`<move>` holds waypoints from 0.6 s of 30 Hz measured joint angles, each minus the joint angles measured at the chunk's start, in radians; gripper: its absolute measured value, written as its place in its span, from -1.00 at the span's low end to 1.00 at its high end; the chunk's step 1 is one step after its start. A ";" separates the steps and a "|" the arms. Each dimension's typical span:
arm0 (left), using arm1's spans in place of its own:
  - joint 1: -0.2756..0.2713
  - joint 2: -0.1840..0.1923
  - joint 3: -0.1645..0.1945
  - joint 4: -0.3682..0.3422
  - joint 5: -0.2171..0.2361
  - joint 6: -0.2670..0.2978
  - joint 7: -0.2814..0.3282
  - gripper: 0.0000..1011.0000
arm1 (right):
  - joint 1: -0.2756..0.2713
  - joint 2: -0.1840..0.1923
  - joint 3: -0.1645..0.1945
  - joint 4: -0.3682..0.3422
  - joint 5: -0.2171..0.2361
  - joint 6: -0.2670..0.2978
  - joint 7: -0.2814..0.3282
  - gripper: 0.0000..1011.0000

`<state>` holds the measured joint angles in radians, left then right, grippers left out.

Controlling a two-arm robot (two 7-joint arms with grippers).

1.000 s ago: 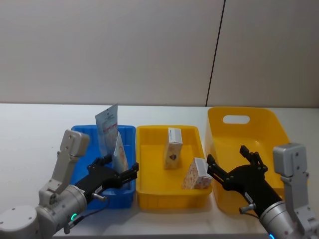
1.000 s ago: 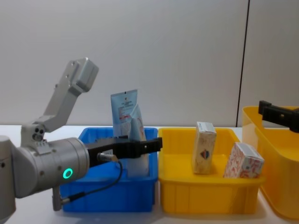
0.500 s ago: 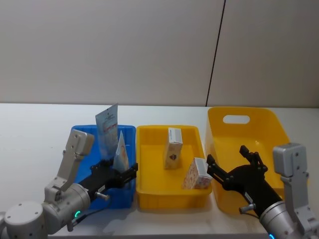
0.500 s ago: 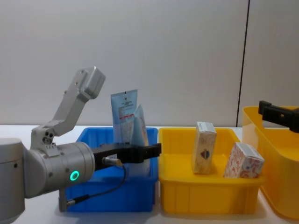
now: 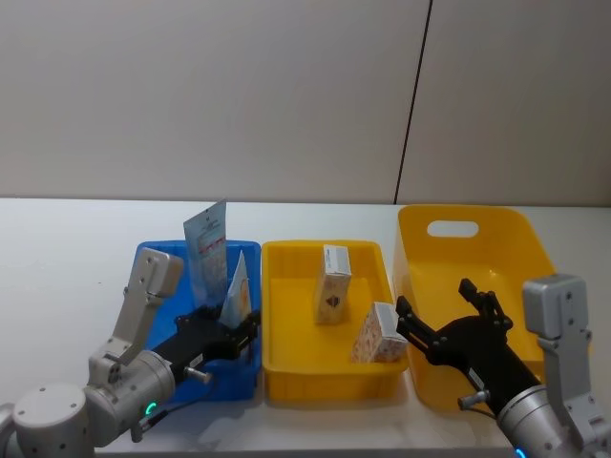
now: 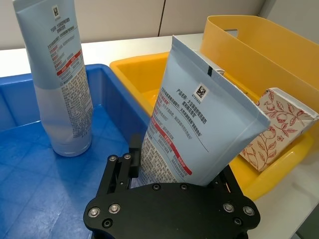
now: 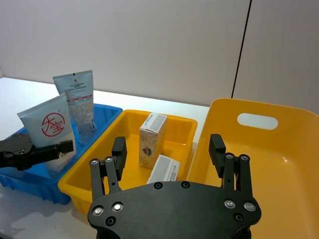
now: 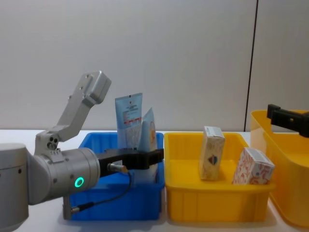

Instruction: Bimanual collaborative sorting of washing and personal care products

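A pale-blue tube (image 5: 239, 289) with red-and-white print leans in the blue tray (image 5: 153, 262), and my left gripper (image 5: 232, 334) is closing on its lower end. The left wrist view has that tube (image 6: 199, 134) rising from between the jaws. A second pale-blue tube (image 5: 207, 246) stands upright at the tray's back. The small yellow tray (image 5: 286, 253) holds a cream carton (image 5: 333, 283) standing up and a white carton with red-orange print (image 5: 378, 334) leaning against the right wall. My right gripper (image 7: 168, 149) hangs open over the near left part of the big yellow bin (image 5: 496, 234), holding nothing.
The three containers stand side by side on a white table (image 5: 67, 248), walls nearly touching. The big yellow bin (image 7: 279, 164) has nothing inside and a handle slot in its far wall. A plain wall rises behind the table.
The leaning tube has shifted and tipped a little to the right, towards the blue tray's right wall, as the left arm drew in. The right arm has not moved.
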<state>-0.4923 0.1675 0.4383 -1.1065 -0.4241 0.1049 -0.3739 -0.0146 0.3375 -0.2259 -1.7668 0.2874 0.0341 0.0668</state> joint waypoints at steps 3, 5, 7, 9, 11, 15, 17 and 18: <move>-0.001 -0.001 0.000 0.002 0.000 0.000 -0.001 0.06 | 0.000 0.000 0.000 0.000 0.000 0.000 0.000 0.98; -0.002 -0.001 0.000 0.004 0.001 0.000 -0.001 0.03 | 0.000 0.000 0.000 0.000 0.000 0.000 0.000 0.98; -0.003 -0.002 0.001 0.006 0.001 0.000 -0.001 0.00 | 0.000 0.000 0.000 0.000 0.000 0.000 0.000 0.98; -0.003 -0.002 0.001 0.007 0.001 0.000 -0.001 -0.02 | 0.000 0.000 0.000 0.000 0.000 0.000 0.000 0.98; -0.004 -0.002 0.001 0.008 0.001 0.000 -0.002 -0.04 | 0.000 0.000 0.000 0.000 0.000 0.000 0.000 0.98; -0.005 -0.003 0.001 0.009 0.002 0.000 -0.002 -0.09 | 0.000 0.000 0.000 0.000 0.000 0.000 0.000 0.98; -0.005 -0.003 0.001 0.010 0.002 0.000 -0.002 -0.12 | 0.000 0.000 0.000 0.000 0.000 0.000 0.000 0.98; -0.005 -0.003 0.001 0.010 0.002 0.000 -0.002 -0.13 | 0.000 0.000 0.000 0.000 0.000 0.000 0.000 0.98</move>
<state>-0.4974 0.1645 0.4393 -1.0967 -0.4223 0.1051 -0.3760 -0.0146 0.3374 -0.2258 -1.7668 0.2874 0.0340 0.0668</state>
